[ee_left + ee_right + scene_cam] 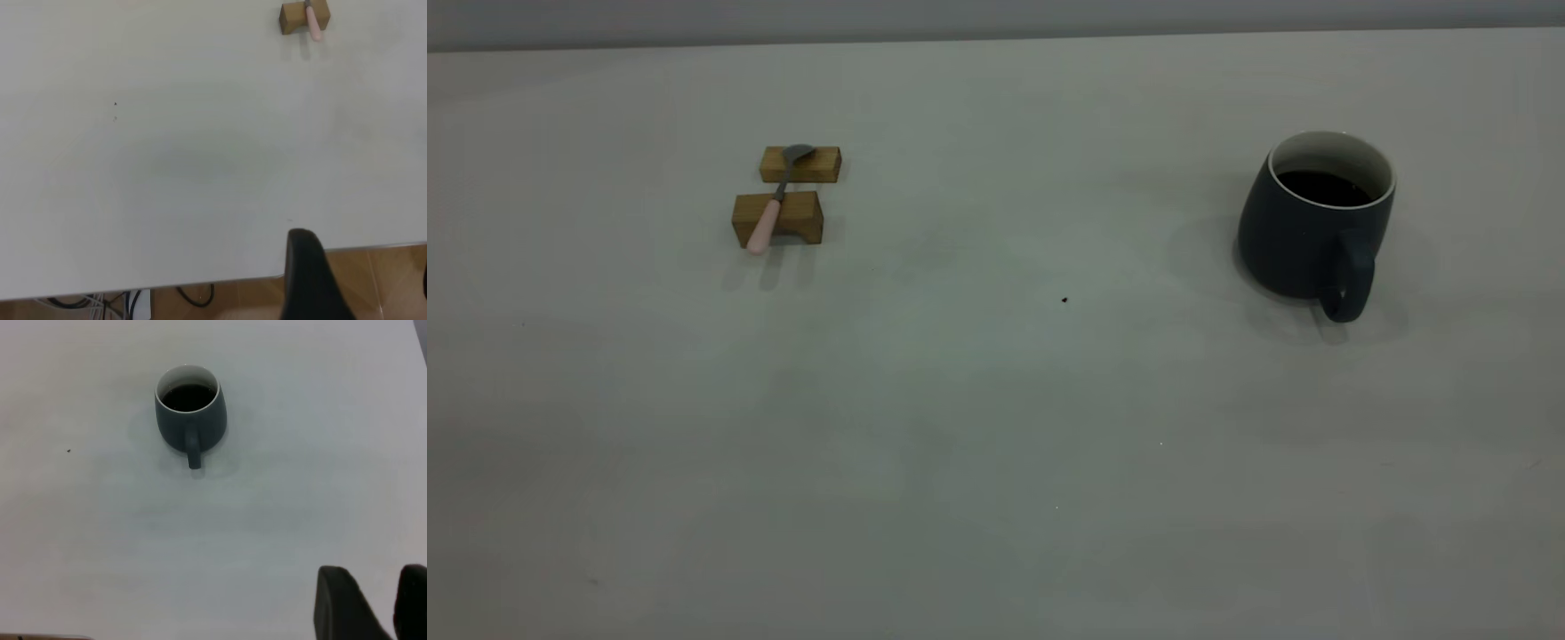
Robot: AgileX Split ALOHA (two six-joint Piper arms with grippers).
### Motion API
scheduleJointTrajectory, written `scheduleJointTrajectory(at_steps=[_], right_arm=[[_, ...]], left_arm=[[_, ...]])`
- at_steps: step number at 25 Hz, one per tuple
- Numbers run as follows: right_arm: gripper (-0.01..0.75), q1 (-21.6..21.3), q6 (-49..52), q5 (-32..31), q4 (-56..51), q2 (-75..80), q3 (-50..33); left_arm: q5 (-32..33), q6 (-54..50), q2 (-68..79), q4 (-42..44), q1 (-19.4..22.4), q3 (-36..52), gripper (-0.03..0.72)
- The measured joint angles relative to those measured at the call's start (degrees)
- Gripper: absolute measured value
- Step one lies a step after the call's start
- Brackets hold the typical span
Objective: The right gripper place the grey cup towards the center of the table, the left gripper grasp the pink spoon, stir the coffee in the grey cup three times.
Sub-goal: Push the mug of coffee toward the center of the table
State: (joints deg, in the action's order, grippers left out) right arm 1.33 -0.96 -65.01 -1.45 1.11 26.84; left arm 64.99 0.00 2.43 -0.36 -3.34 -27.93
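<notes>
The grey cup (1303, 240) stands upright at the table's right side, its handle (1347, 284) toward the near edge, with black coffee (1320, 185) inside. In the right wrist view the cup (193, 427) is far ahead of my right gripper (374, 568), whose fingers stand a little apart with nothing between them. The pink spoon (767, 222) lies across two wooden blocks at the left, bowl away from the near edge. My left gripper (364, 250) hangs open over the table's edge, far from the spoon (314, 25). Neither gripper appears in the exterior view.
Two tan wooden blocks (802, 165) (799, 213) carry the spoon. A tiny dark speck (1064, 300) marks the pale table (996, 444) near its middle. Cables and a wooden floor (373, 280) show beyond the table's edge in the left wrist view.
</notes>
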Motion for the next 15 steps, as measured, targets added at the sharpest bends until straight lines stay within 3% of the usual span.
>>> scheduleJointTrajectory(at_steps=[11, 15], right_arm=[[0.239, 0.0, 1.0, 0.1, 0.0, 0.0, 0.0], [0.277, 0.0, 1.0, 0.6, 0.1, 1.5, 1.4]], left_arm=[[0.0, 0.0, 0.0, 0.0, 0.0, 0.0, 0.479], [0.0, 0.0, 0.0, 0.0, 0.0, 0.0, 0.479]])
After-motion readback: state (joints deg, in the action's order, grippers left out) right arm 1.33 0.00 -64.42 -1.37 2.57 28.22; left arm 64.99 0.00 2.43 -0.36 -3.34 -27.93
